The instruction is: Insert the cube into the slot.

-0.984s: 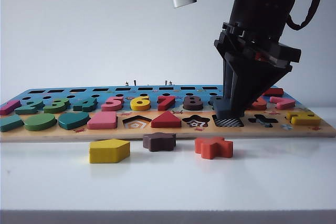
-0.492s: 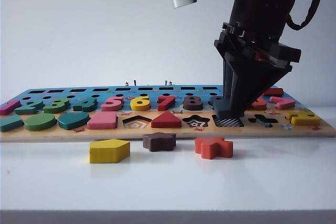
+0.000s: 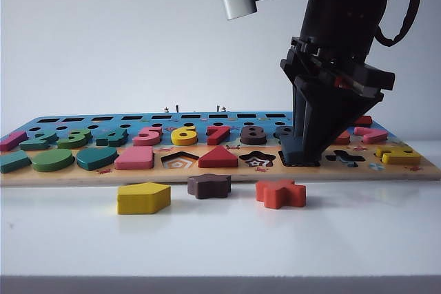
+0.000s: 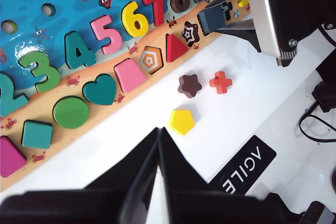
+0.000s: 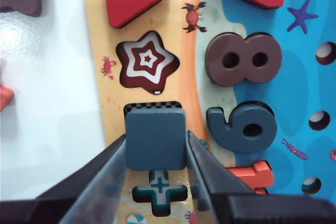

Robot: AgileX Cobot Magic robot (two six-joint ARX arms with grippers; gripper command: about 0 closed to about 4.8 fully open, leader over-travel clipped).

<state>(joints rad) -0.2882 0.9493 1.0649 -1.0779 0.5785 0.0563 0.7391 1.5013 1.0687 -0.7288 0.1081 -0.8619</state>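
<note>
Now the cube (image 5: 156,138), a slate-blue square block, is sitting almost squarely over the slot (image 5: 153,105), with only a thin strip of the checkerboard floor showing past its edge on the star-recess side. The right gripper (image 5: 156,153) is clamping the block between its two fingers, one pressing each opposite side face, so the jaws are standing part-way open at the block's width. In the exterior view the cube (image 3: 292,149) is resting low at the board's near row, apparently at or just into the recess; I cannot tell whether it is fully seated. The relation that matters is that offset: the block is lying slightly toward the cross-shaped recess (image 5: 159,191) from the slot's centre, its edges running nearly parallel to the slot's, so, as I judge it, the next move is calling for a small nudge toward the star-shaped recess (image 5: 148,59) before pressing down and letting go. The right gripper (image 3: 310,144) is pointing steeply down over the right part of the puzzle board (image 3: 220,173), and it is the arm on the job. The left gripper (image 4: 157,182) is hanging well back above the bare table on the left, its fingers closed together on nothing. On the table in front of the board are lying the yellow pentagon (image 3: 142,197), the brown star (image 3: 209,185) and the orange cross (image 3: 280,193).
</note>
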